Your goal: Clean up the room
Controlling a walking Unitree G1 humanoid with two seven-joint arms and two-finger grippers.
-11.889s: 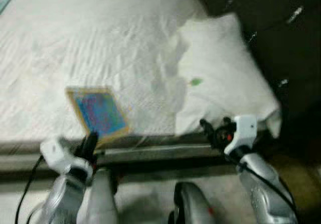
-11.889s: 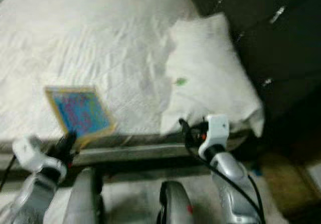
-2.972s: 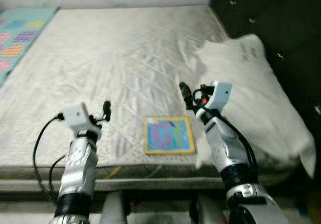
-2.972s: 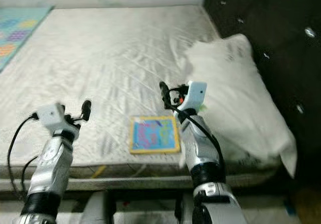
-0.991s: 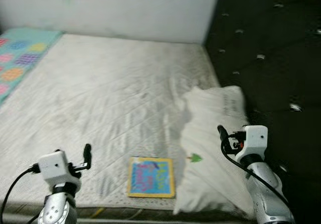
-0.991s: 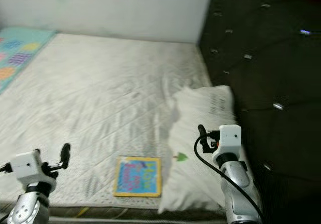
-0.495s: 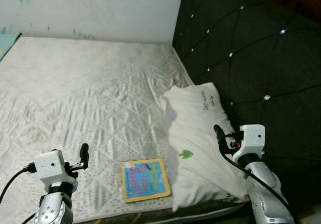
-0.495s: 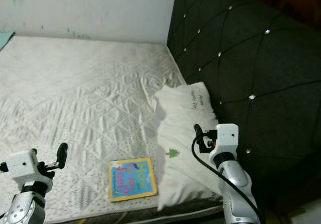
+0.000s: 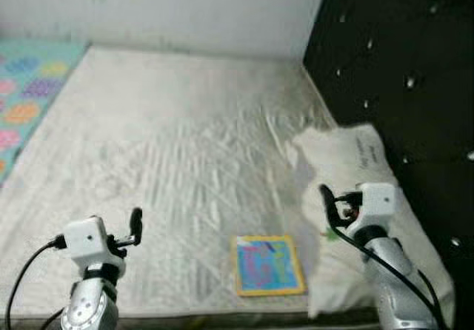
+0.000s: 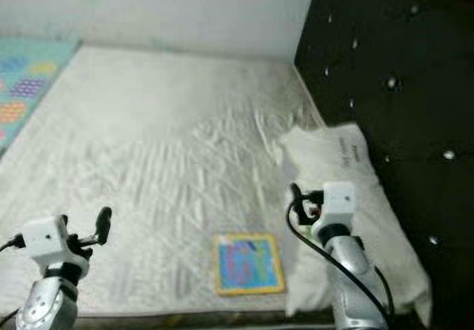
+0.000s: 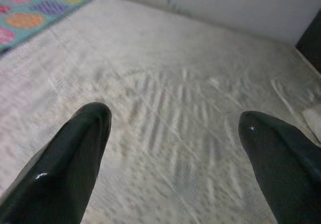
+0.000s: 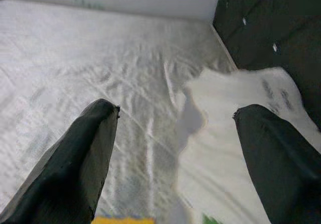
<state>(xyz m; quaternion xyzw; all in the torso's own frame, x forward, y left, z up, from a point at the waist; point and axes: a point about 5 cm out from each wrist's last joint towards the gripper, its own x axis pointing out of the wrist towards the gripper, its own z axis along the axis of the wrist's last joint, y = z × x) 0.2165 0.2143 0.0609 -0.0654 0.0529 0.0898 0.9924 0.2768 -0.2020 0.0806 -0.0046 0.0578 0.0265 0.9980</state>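
A colourful picture book [image 9: 268, 264] with a yellow border lies flat on the white mattress [image 9: 185, 145] near its front edge. A white pillow [image 9: 370, 197] lies to its right, against the dark headboard. My right gripper [image 9: 327, 199] is held over the pillow's left edge, open, holding nothing. My left gripper [image 9: 135, 223] is raised over the front left of the mattress, open and empty. In the right wrist view the pillow [image 12: 235, 113] and a yellow corner of the book [image 12: 120, 220] lie between the spread fingers [image 12: 83, 158].
A black tufted headboard [image 9: 400, 64] runs along the right. A pale wall [image 9: 163, 8] stands behind the mattress. A colourful play mat [image 9: 29, 86] lies at the far left.
The camera has swung back left: the headboard fills less of the view and the play mat is back in sight. The book and the pillow keep their places; both open grippers have moved.
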